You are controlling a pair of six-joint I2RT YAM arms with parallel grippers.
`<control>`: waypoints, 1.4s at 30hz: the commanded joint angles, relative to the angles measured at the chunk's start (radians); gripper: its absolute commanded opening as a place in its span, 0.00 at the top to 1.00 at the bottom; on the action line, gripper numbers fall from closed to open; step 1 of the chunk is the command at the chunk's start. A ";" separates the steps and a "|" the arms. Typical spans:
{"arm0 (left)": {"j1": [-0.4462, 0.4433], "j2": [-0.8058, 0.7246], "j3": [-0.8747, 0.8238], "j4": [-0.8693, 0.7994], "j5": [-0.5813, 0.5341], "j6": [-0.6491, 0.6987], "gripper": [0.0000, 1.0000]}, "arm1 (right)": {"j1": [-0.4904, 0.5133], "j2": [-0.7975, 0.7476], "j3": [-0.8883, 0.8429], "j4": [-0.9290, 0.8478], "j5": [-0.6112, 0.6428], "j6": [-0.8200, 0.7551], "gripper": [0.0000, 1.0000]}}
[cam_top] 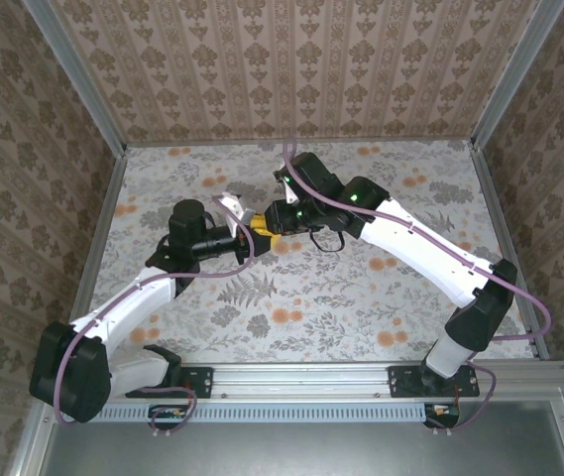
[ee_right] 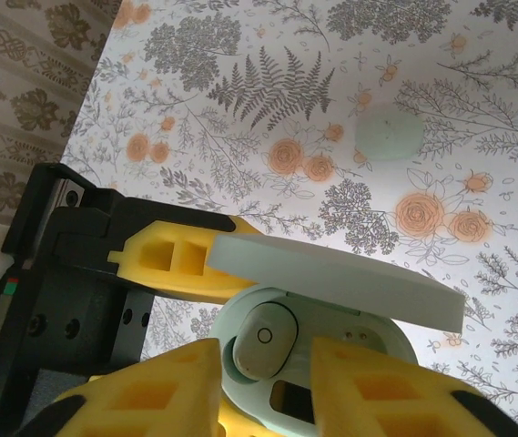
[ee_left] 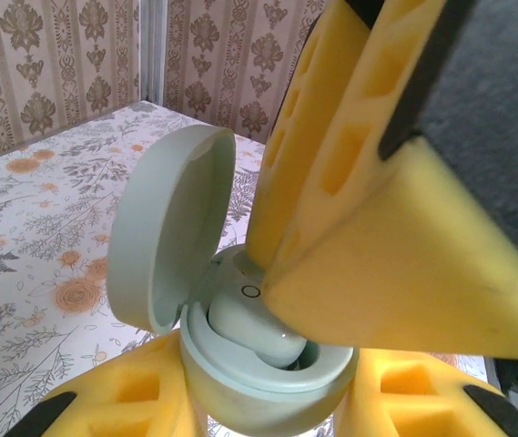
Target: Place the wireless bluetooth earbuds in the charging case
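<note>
A mint-green charging case (ee_right: 368, 341) is held off the table with its lid (ee_right: 331, 278) swung open. My left gripper (ee_left: 272, 411) is shut on the case body (ee_left: 268, 382) from both sides. One earbud (ee_right: 263, 339) lies in the left socket, and the right socket beside it shows bare contacts. Straddling that earbud, my right gripper (ee_right: 265, 364) is open, with a gap on each side. A pale green spot shows on the floral table below. From above, both grippers (cam_top: 245, 236) (cam_top: 274, 236) meet mid-table under the raised lid (cam_top: 230, 203).
The floral tabletop (cam_top: 311, 297) is fenced by patterned walls and metal rails. My left gripper's black body and a yellow finger (ee_right: 177, 259) sit close to the right fingers (ee_left: 404, 273), crowding the case.
</note>
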 commanded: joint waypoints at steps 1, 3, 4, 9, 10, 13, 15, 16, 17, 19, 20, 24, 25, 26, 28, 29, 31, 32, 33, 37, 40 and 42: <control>-0.004 -0.006 0.023 0.006 0.001 0.027 0.77 | 0.006 -0.018 0.027 0.003 -0.016 -0.013 0.66; -0.005 -0.006 0.024 0.005 0.000 0.026 0.78 | 0.005 -0.022 0.027 0.006 -0.022 -0.012 0.65; -0.004 -0.006 0.024 0.005 0.000 0.027 0.77 | 0.006 -0.024 0.026 0.010 -0.027 -0.012 0.65; -0.003 -0.005 0.027 0.000 -0.002 0.032 0.78 | 0.006 -0.063 0.001 0.055 -0.062 -0.010 0.65; -0.004 -0.004 0.028 -0.001 -0.001 0.034 0.78 | 0.007 -0.077 -0.008 0.070 -0.066 -0.010 0.65; -0.004 -0.001 0.032 -0.008 -0.003 0.038 0.78 | 0.006 -0.123 -0.032 0.092 -0.061 -0.010 0.65; -0.003 -0.002 0.032 -0.008 -0.006 0.040 0.77 | 0.005 -0.155 -0.047 0.093 -0.045 -0.011 0.65; -0.004 -0.002 0.032 -0.010 -0.007 0.039 0.78 | 0.003 -0.171 -0.055 0.092 -0.032 -0.015 0.65; -0.002 0.000 0.031 -0.012 -0.007 0.040 0.77 | 0.002 -0.186 -0.065 0.088 -0.018 -0.017 0.65; 0.000 0.000 0.032 -0.016 -0.009 0.040 0.78 | -0.005 -0.218 -0.085 0.072 0.006 -0.022 0.64; 0.000 -0.001 0.030 -0.018 -0.010 0.041 0.77 | -0.012 -0.235 -0.098 0.063 0.017 -0.021 0.65; 0.004 -0.006 0.026 -0.026 -0.016 0.041 0.77 | -0.049 -0.319 -0.177 0.023 0.047 -0.004 0.65; 0.004 -0.009 0.023 -0.028 -0.015 0.040 0.77 | -0.061 -0.339 -0.203 0.016 0.051 0.004 0.64; 0.004 -0.011 0.023 -0.030 -0.017 0.042 0.78 | -0.077 -0.364 -0.236 0.008 0.056 0.016 0.64; 0.004 -0.015 0.024 -0.035 -0.018 0.044 0.78 | -0.113 -0.413 -0.306 -0.008 0.057 0.041 0.64; 0.005 -0.018 0.024 -0.038 -0.020 0.046 0.78 | -0.133 -0.438 -0.347 -0.017 0.056 0.057 0.64; 0.005 -0.022 0.025 -0.048 -0.023 0.050 0.78 | -0.166 -0.470 -0.412 -0.039 0.046 0.079 0.64; 0.005 -0.023 0.026 -0.051 -0.024 0.053 0.77 | -0.175 -0.481 -0.445 -0.049 0.044 0.087 0.64; 0.005 -0.025 0.026 -0.051 -0.025 0.054 0.77 | -0.180 -0.488 -0.480 -0.056 0.043 0.096 0.64; 0.006 -0.025 0.027 -0.056 -0.026 0.055 0.77 | -0.182 -0.483 -0.606 -0.020 0.001 0.120 0.64; 0.006 -0.029 0.025 -0.063 -0.027 0.054 0.77 | -0.182 -0.468 -0.693 0.043 -0.029 0.126 0.65; 0.006 -0.037 0.024 -0.073 -0.028 0.059 0.78 | -0.180 -0.452 -0.735 0.074 -0.028 0.136 0.66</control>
